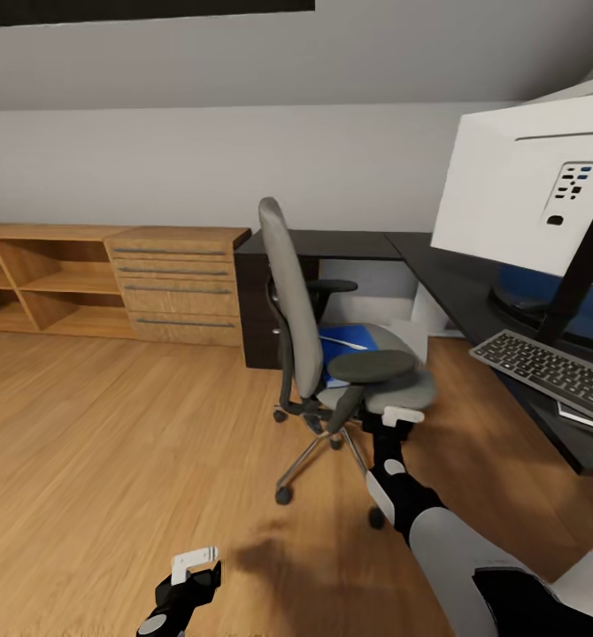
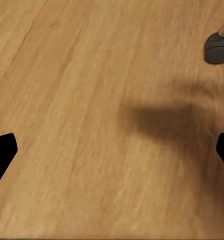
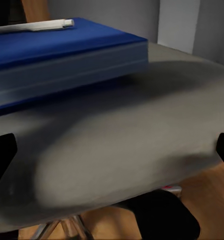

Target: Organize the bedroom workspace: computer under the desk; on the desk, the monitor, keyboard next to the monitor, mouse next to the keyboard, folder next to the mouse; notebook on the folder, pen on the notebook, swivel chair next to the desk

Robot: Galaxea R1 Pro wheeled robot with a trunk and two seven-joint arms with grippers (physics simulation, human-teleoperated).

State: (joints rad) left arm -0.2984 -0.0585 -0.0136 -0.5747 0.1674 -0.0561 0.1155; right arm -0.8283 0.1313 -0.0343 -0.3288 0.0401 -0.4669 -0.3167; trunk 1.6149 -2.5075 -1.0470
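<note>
The blue folder (image 1: 350, 338) lay flat on the grey seat of the swivel chair (image 1: 301, 318), at the centre of the head view, with the white pen (image 3: 31, 25) resting along its top at the upper left of the right wrist view. The chair stood just off the corner of the black worktop (image 1: 460, 287), where the monitor (image 1: 527, 181) and keyboard (image 1: 549, 363) already sat at the right. The right pincer (image 1: 401, 416) was at the seat's front edge, below centre, its fingers spread and holding nothing; the folder lay beyond it across the seat, apart, probably the next thing to fetch. The left pincer (image 1: 195, 566) hung open over the wooden floor (image 2: 91, 100), lower left.
</note>
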